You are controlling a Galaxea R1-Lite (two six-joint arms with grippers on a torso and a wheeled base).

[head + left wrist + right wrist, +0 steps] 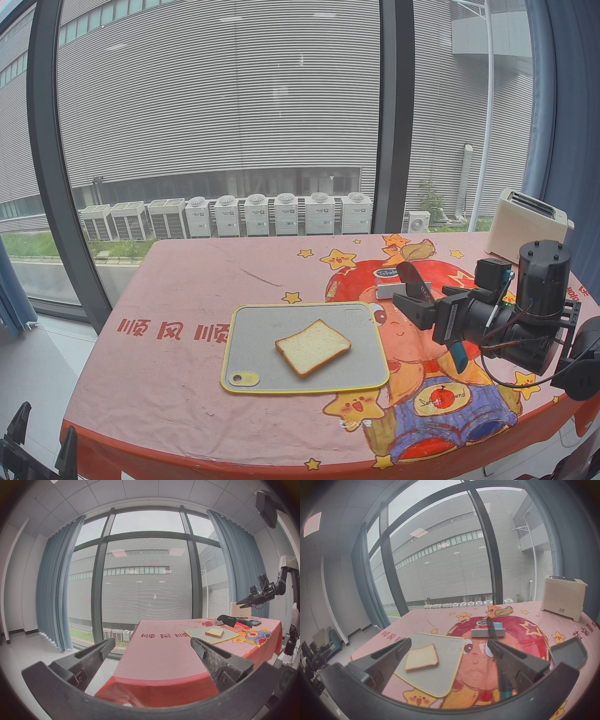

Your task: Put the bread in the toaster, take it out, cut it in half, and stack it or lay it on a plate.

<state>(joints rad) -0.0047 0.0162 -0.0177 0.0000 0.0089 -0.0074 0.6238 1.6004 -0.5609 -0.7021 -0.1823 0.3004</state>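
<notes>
A pink printed cloth [187, 281] covers the worktop; it looks matt and woven, with faint creases. The grey rectangular cutting board with a yellow rim [262, 356] looks like matt plastic with a fine grain. The slice of white bread [312, 347] has a porous, dry crumb and a smoother tan crust. The cream boxy toaster [525, 228] has a smooth casing with a soft sheen. The knife's dark blade [491, 629] is matt, as are the grey block [481, 632] under it and the dark grey tray [568, 652]. The fingers [518, 664] of the right gripper [448, 644] and those of the left gripper [152, 641] are black matt plastic, scuffed and dusty.
</notes>
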